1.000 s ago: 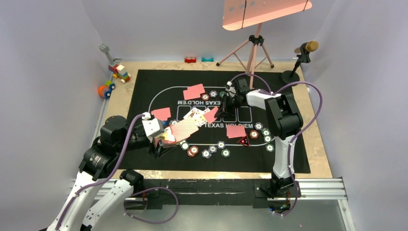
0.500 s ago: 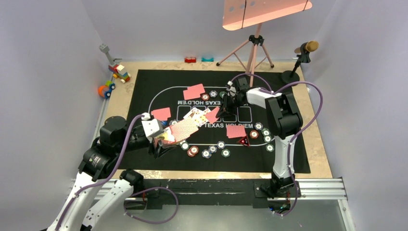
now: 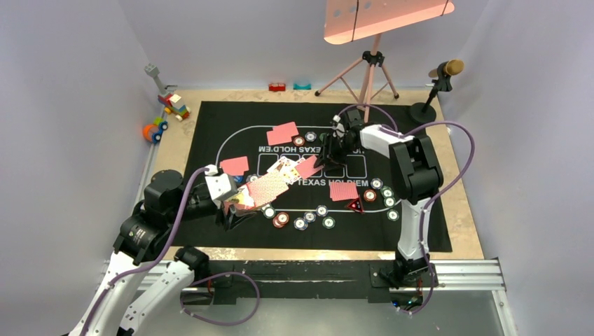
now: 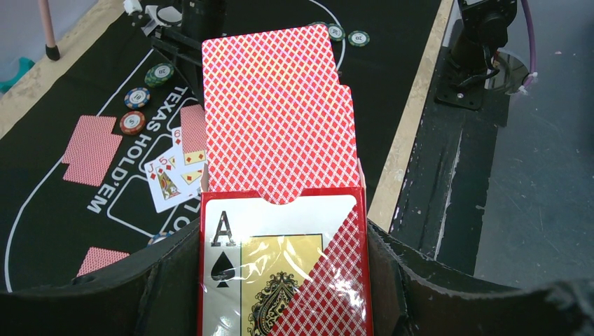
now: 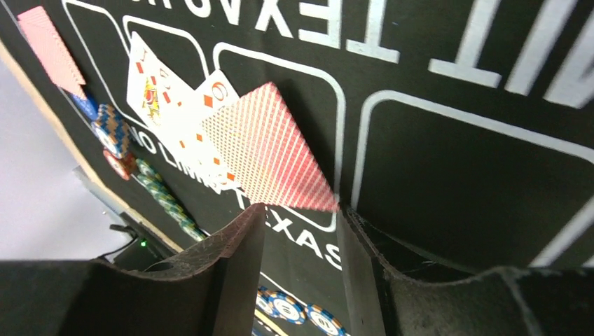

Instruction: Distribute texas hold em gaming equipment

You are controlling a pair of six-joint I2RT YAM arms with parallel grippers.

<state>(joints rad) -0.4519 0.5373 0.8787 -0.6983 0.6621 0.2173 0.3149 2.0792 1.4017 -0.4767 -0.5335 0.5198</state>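
Starting on the left: the left arm (image 3: 164, 196) is folded low over the near-left corner of the black mat (image 3: 231, 119), with its forearm reaching right towards the middle. The left gripper (image 3: 237, 210) is clamped on a card box (image 4: 294, 294) with an ace of spades on the front. One finger is on each side of it, and a stack of pink-backed cards (image 4: 277, 105) is poking out the open end.

On the mat there's a face-down pair (image 3: 235, 165) at the left seat, another (image 3: 283, 133) at the far seat, and a third (image 3: 343, 190) near the right. The red triangular marker (image 3: 355, 206) is just beside that one. Face-up cards (image 3: 286, 166) are fanned in the centre boxes. Poker chips (image 3: 301, 220) run in a loose line along the near side, with more (image 3: 384, 194) bunched at the right.

The right arm (image 3: 413, 168) stands straight up from its base, bends at the elbow, then reaches left and away across the mat. Its wrist tips the right gripper (image 3: 328, 159) down at the centre. In the right wrist view its jaws are parted, not pinching anything. A face-down card (image 5: 270, 150) lies flat on the mat overlapping the face-up ones, and its corner ends right at the fingertips (image 5: 245, 224).
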